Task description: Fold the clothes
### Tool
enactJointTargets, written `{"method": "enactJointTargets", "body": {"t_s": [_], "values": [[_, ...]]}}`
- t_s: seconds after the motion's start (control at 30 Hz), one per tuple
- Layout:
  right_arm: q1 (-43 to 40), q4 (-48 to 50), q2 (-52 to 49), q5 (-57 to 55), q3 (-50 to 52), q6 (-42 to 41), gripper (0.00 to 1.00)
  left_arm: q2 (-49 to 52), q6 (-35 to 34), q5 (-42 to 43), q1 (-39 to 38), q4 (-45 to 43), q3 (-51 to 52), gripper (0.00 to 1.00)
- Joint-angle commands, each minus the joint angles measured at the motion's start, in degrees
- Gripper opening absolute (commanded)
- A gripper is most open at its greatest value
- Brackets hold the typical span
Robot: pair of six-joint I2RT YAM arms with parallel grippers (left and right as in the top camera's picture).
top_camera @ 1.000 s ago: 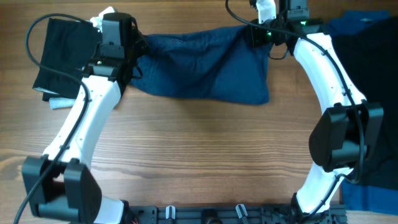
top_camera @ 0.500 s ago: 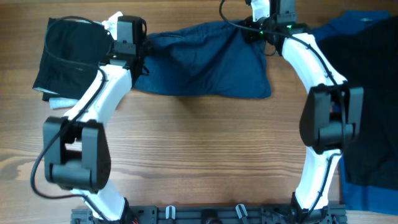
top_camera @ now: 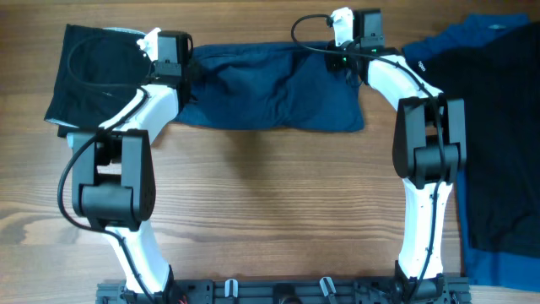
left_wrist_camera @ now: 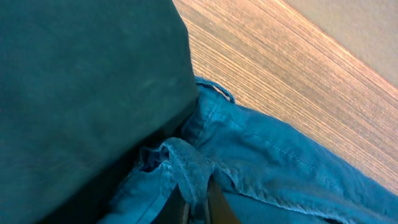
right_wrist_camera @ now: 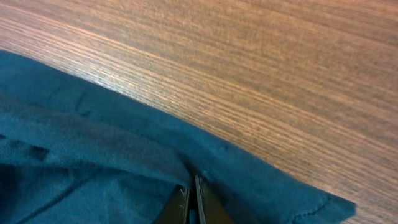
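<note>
A dark navy garment (top_camera: 270, 89) lies stretched across the far side of the table as a long folded band. My left gripper (top_camera: 187, 69) is shut on its far left corner, with a bunched fold of cloth (left_wrist_camera: 186, 168) pinched between the fingers (left_wrist_camera: 200, 208). My right gripper (top_camera: 348, 57) is shut on its far right corner, the fingers (right_wrist_camera: 191, 202) closed on the cloth (right_wrist_camera: 93, 155). A black garment (top_camera: 93, 72) lies folded at the far left. A dark garment (top_camera: 498, 135) over a brighter blue one (top_camera: 498, 270) lies at the right.
Bare wooden table (top_camera: 270, 203) spreads in front of the navy garment. The table's far edge (left_wrist_camera: 348, 31) runs just behind the garment. A white object (top_camera: 59, 127) sticks out under the black garment.
Both grippers have moved down toward the table, carrying the navy garment's corners with them. The garment now lies flatter and straighter.
</note>
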State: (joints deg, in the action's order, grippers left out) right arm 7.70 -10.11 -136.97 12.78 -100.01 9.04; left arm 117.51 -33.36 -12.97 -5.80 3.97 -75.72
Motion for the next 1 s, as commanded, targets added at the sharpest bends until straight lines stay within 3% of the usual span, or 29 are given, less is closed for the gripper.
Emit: {"method": "enactJointTargets", "body": {"t_s": [0.0,0.07,0.1,0.13,0.23,0.37,0.47,0.53,0.57,0.63,0.77,0.97], "values": [[-0.28,1.01,-1.29,-2.51,-1.22,0.42,0.04,1.44,-0.28,2.47,0.79,-1.31,-1.18,0.13],[-0.28,2.27,-1.27,-2.49,-1.22,0.39,0.05,1.42,0.94,4.2,0.79,-2.91,-1.2,0.42],[-0.28,3.02,-1.16,-2.51,-1.25,0.37,0.08,1.22,2.51,6.1,0.79,-3.78,-1.31,0.52],[-0.28,3.85,-0.9,-2.54,-1.25,0.39,0.18,0.98,3.82,7.89,0.79,-4.35,-1.62,0.65],[-0.31,5.51,1.25,-2.95,-1.95,-0.22,0.47,-1.16,4.68,11.3,0.76,-2.93,-4.92,0.76],[-0.28,4.2,5.99,-2.97,-2.56,-2.64,0.52,-5.9,4.7,12.52,0.55,0.76,-8.7,0.82],[-0.28,-2.05,10.47,-2.21,-2.56,-6.36,0.5,-9.62,6.4,12.55,-0.31,4.37,-9.05,0.73],[-0.17,-9.03,12.92,1.2,-2.56,-6.38,0.4,-10.99,6.84,12.76,-1.27,8.63,-9.05,0.51],[-0.17,-12.26,13.7,2.78,-2.56,-6.38,0.24,-11.15,7.54,12.79,-1.81,10.71,-9.05,0.34],[-0.17,-22.18,14.49,8.35,-2.51,-6.03,0.09,-10.32,7.74,12.72,-3.67,17.84,-9.03,0.05],[-0.17,-28.65,13.7,10.54,-0.9,-6.03,0.06,-7.13,7.72,12.72,-4.87,22.14,-8.92,0.04],[-0.17,-27.06,11.8,13.42,4.2,-2.82,0.06,-0.42,7.69,13.2,-5.18,21.29,-8.92,0.04]]}}
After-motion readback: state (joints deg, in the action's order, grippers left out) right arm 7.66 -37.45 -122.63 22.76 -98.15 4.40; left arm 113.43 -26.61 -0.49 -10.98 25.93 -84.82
